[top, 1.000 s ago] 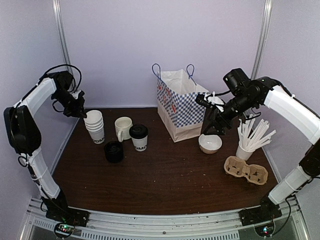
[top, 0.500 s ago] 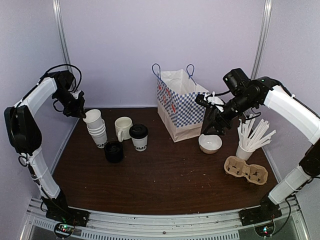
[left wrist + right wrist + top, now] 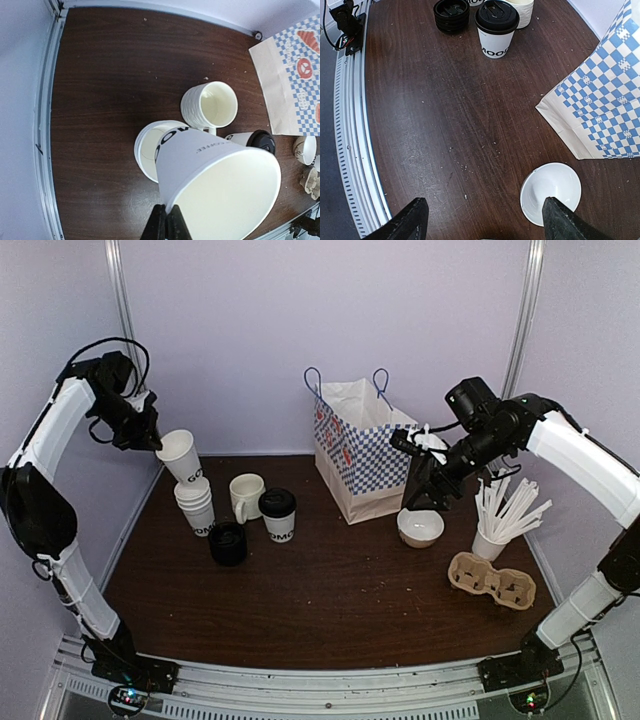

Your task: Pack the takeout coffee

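The takeout coffee (image 3: pixel 277 514), a white paper cup with a black lid, stands on the table left of centre; it also shows in the right wrist view (image 3: pixel 496 30) and the left wrist view (image 3: pixel 256 140). My left gripper (image 3: pixel 155 442) (image 3: pixel 167 222) is shut on the rim of a lidless white paper cup (image 3: pixel 181 456) (image 3: pixel 215 170), holding it tilted above the stack of cups (image 3: pixel 196 508) (image 3: pixel 148 150). My right gripper (image 3: pixel 425 495) (image 3: pixel 482 220) is open and empty, above the table beside the white bowl (image 3: pixel 420 527) (image 3: pixel 551 192).
A blue-checked paper bag (image 3: pixel 360 455) (image 3: pixel 605 100) stands open at the back centre. A cream mug (image 3: pixel 245 495) (image 3: pixel 210 105) and a stack of black lids (image 3: pixel 227 542) (image 3: pixel 451 14) sit near the coffee. A cup of straws (image 3: pixel 500 515) and a cardboard cup carrier (image 3: pixel 490 580) are at the right.
My left gripper has lifted the top lidless cup off the stack, up and to the left, tilting it. The right arm has not moved.
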Controlling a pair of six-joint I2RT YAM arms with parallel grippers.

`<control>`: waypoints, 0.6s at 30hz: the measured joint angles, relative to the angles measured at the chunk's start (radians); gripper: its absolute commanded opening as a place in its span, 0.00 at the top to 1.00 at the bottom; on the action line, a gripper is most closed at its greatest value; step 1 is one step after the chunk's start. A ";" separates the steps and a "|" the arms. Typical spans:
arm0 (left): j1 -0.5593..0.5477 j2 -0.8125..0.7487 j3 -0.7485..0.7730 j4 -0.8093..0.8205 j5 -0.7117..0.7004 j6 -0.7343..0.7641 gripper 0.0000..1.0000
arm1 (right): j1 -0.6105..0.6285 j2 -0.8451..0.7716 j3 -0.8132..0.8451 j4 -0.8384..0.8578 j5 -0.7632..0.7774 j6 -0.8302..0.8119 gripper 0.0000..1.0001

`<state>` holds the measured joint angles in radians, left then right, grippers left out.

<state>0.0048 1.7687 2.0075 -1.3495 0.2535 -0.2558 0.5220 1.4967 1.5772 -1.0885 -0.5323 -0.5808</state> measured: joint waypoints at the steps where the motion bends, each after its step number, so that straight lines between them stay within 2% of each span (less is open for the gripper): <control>1: -0.007 -0.019 0.025 -0.014 -0.007 -0.001 1.00 | 0.000 0.002 0.000 0.000 0.000 0.000 0.18; 6: -0.096 -0.140 0.074 -0.030 0.003 0.000 1.00 | 0.000 0.013 0.000 0.000 0.004 0.000 0.18; 9: -0.201 -0.193 0.071 -0.029 0.038 0.005 1.00 | 0.000 0.014 0.000 0.000 0.010 0.000 0.17; 18: -0.542 -0.128 0.016 -0.028 0.056 0.056 1.00 | -0.003 -0.013 -0.114 0.007 -0.010 -0.016 0.18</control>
<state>-0.5377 1.6405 2.0232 -1.3777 0.3092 -0.1997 0.5186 1.4834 1.4628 -1.0817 -0.5423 -0.5968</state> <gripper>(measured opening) 0.015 0.826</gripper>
